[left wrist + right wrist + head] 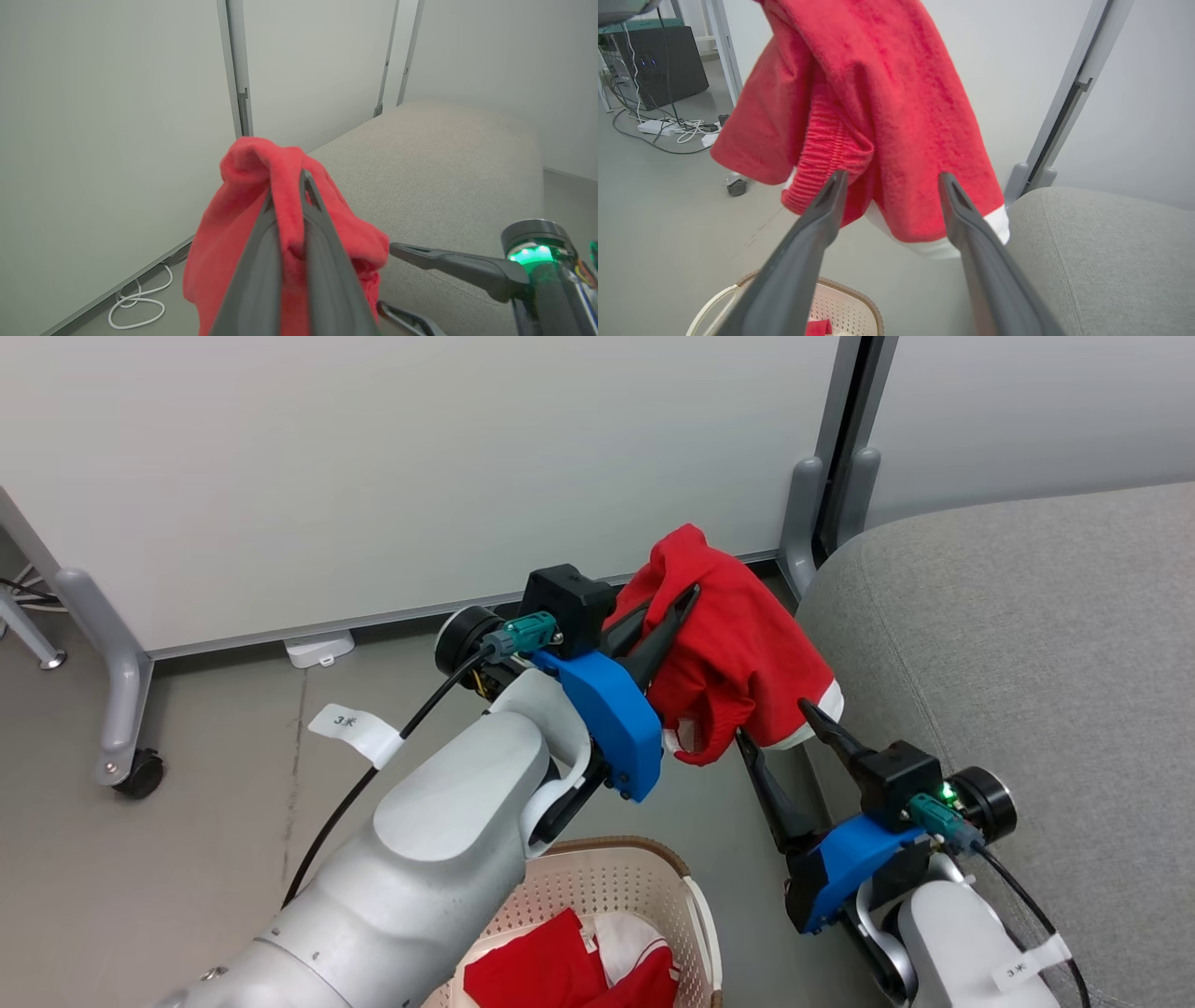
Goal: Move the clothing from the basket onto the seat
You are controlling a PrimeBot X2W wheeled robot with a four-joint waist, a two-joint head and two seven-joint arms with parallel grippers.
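The left gripper (672,602) is clamped tight on a bunched fold of a red garment (738,635) and holds it in the air. In the left wrist view the two fingers (327,242) lie close together with a ridge of the cloth (224,242) pinched between them, the rest spilling down on both sides. The garment hangs over the floor (215,803), above and beyond the basket (700,915), just beside the rounded corner of the seat (1008,644). Its lower edge carries a white hem (822,709), and the right wrist view shows a ribbed red band (822,163) on its underside.

The right gripper (773,723) sits below the garment with its jaws spread wide, fingers pointing up at the hem. In its own view the two fingertips (945,179) stand on either side of the hanging cloth's (887,93) lower part; whether they touch it cannot be told. The left wrist view shows these fingers (444,263) apart, beside the cloth, with the grey seat (444,177) behind.

The basket stands on the floor near the seat, partly under the left forearm (439,840). Inside lie more red clothes (541,971) with a white piece (625,933) among them. In the right wrist view its brown rim (871,315) lies low between the fingers, with the seat (1101,252) to the right.
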